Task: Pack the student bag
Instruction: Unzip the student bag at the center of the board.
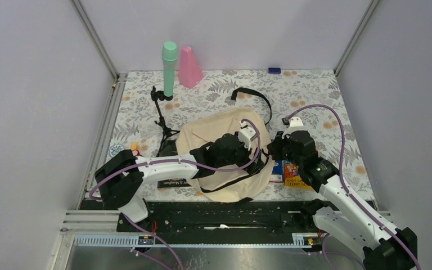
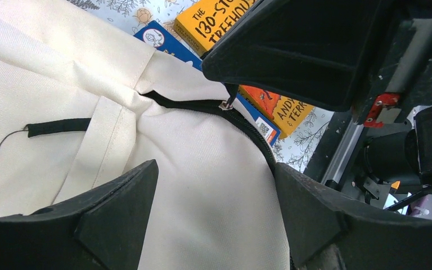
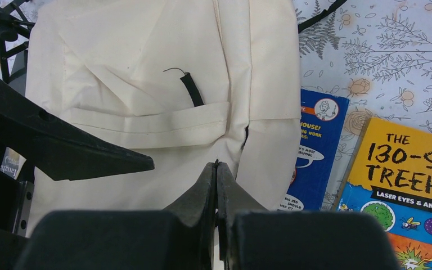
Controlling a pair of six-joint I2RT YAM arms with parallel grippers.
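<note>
**Bag.** The bag point(image 1: 208, 132) lies flat at the centre of the tabletop point(image 1: 315, 101), just beyond the arm bases. One black strap point(image 1: 253, 95) trails off its far side. A black zipper point(image 2: 247, 126) curves along the right edge of the bag. A short black strap end sticks out from under a cream band.

**Left gripper.** The left gripper point(image 2: 214, 169) reaches across the bag from the left. Its fingers stand wide apart over the cream fabric and hold nothing.

**Right gripper.** The right gripper point(image 3: 216, 166) sits at the right edge of the bag. Its fingers are pressed together. In the left wrist view the tip pinches the zipper pull point(image 2: 224, 105), which is lifted slightly off the zipper.

**Adjacent items.**
- A blue book point(image 3: 318, 146) lies just right of the bag, partly under its edge.
- A yellow book point(image 3: 410, 169) lies beside the blue book, on its right.
- A black tripod point(image 1: 160, 115) stands left of the bag.
- A green cylinder point(image 1: 169, 67) and a pink cone point(image 1: 190, 68) stand side by side at the far edge.
</note>
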